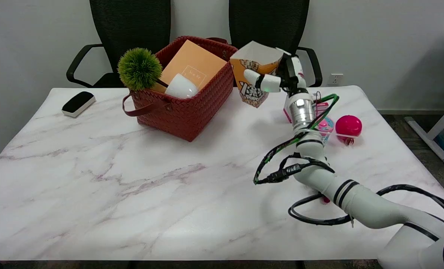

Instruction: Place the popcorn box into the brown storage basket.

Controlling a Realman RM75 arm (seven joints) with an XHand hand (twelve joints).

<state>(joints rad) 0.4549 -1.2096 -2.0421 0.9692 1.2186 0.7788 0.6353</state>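
One popcorn box in the right hand — one basket
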